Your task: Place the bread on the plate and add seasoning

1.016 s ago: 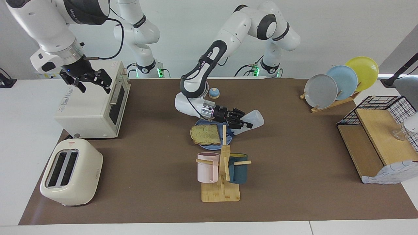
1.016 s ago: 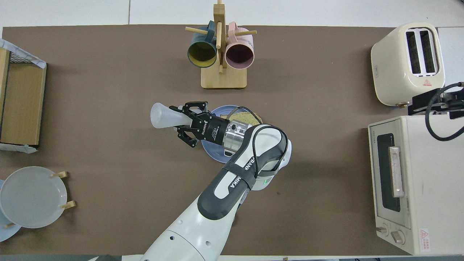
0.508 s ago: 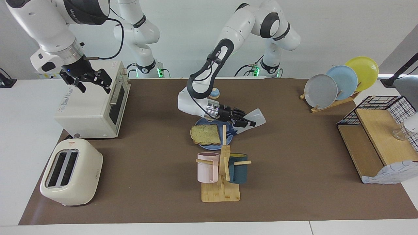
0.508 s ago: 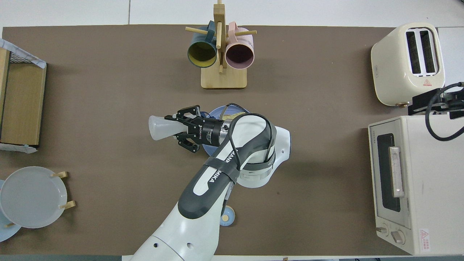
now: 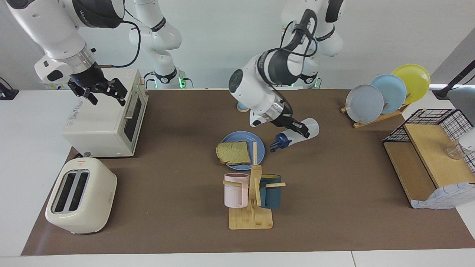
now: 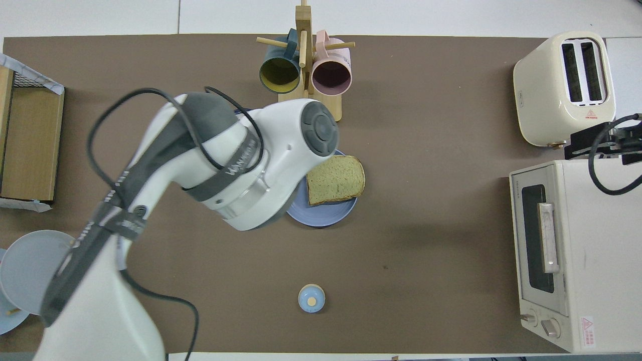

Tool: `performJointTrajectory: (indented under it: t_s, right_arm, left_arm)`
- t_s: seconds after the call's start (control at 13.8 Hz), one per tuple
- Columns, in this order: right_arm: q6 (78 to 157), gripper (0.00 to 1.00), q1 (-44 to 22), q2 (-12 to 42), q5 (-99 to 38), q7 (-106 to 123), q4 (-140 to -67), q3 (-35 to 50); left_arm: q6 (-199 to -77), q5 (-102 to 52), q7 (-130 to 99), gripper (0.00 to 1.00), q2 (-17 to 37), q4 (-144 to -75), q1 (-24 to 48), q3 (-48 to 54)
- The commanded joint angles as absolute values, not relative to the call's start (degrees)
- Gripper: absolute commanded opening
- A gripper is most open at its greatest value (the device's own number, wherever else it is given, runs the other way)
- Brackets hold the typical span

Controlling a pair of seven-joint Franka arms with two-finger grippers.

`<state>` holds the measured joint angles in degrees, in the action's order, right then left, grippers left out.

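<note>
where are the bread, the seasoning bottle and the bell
bread [image 5: 233,152], facing view, middle of the slice's top face
seasoning bottle [image 5: 310,128], facing view, translucent body near its base
bell [image 6: 311,299], overhead view, its blue dome

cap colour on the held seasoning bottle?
Dark navy blue cap; facing view shows it best.

From above, the left arm's bulky wrist covered the left gripper [image 5: 293,128] and the seasoning [image 5: 297,134] altogether, along with a good part of the plate [image 6: 328,214]. From the facing side, the mug rack's [image 5: 254,174] post crossed the plate's rim, and the arm hid half the bell [image 5: 242,107]. The right gripper [image 5: 105,92] showed overhead only as a dark shape cut by the frame's edge.
</note>
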<state>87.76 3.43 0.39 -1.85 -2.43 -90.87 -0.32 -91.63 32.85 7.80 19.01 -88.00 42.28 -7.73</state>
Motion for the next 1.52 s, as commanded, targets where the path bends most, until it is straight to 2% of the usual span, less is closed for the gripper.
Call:
performJointTrajectory:
  t_s: [0.0,0.36,0.73,1.02,1.45]
  right_arm:
    - [88.2,1.00,4.1,-1.0,-1.7,-1.1,-92.4,0.1]
    - [88.2,1.00,4.1,-1.0,-1.6,-1.1,-92.5,0.1]
    - [88.2,1.00,4.1,-1.0,-1.6,-1.1,-92.4,0.1]
    - [88.2,1.00,4.1,-1.0,-1.6,-1.1,-92.4,0.1]
    - [88.2,1.00,4.1,-1.0,-1.6,-1.1,-92.5,0.1]
  left_arm:
    - [-103.6,27.3,1.5,0.00,10.4,-97.5,37.6,-7.0]
    - [-132.9,24.6,-16.8,0.00,4.1,-113.5,32.3,-7.2]
    - [-158.3,24.6,-26.3,0.00,3.9,-122.2,25.7,-7.3]
    - [-175.0,24.5,-27.5,0.00,9.0,-123.6,19.6,-7.3]
    - [-187.5,25.4,-26.8,0.00,19.9,-120.2,19.2,-7.8]
